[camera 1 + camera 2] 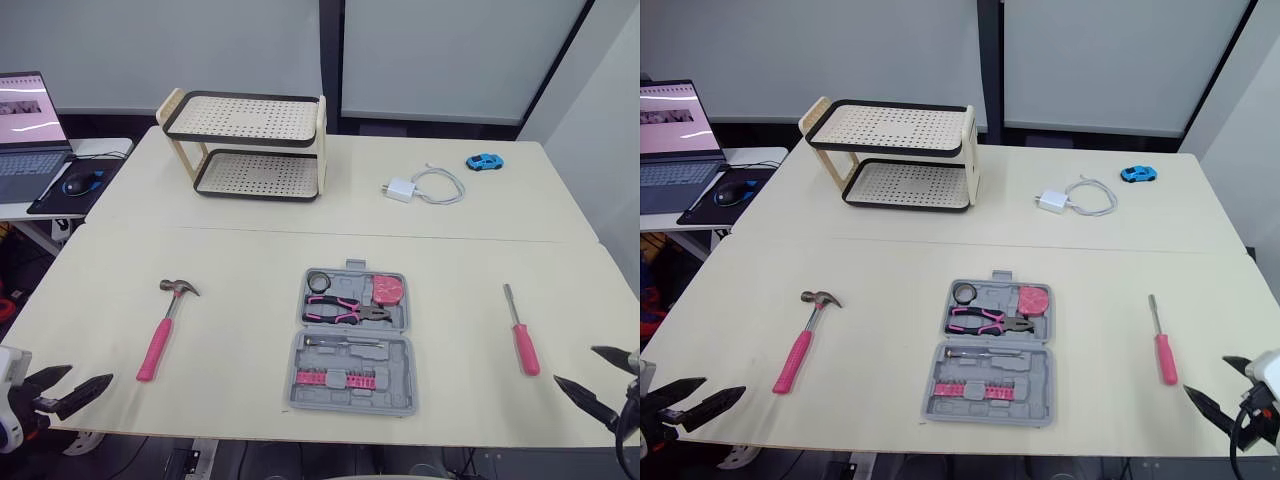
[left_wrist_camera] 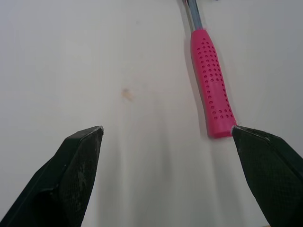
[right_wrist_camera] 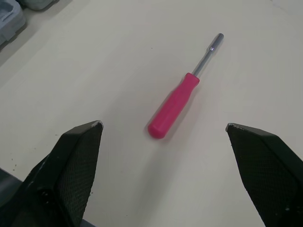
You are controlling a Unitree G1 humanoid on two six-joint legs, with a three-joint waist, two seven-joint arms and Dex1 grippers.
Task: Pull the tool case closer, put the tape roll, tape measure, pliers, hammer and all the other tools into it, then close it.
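Tool case lies open mid-table, near the front edge, with room on both sides. Your left gripper hangs spread at that edge beside the hammer; your right gripper, also spread, is near the screwdriver.

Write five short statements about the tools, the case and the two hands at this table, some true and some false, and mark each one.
1. The tool case lies open. True.
2. The hammer is inside the case. False: it lies on the table, to the left of the case.
3. The pliers lie in the case. True.
4. The right hand grips the screwdriver. False: that hand is open and empty, and the screwdriver lies on the table.
5. The left hand is open and holds nothing. True.
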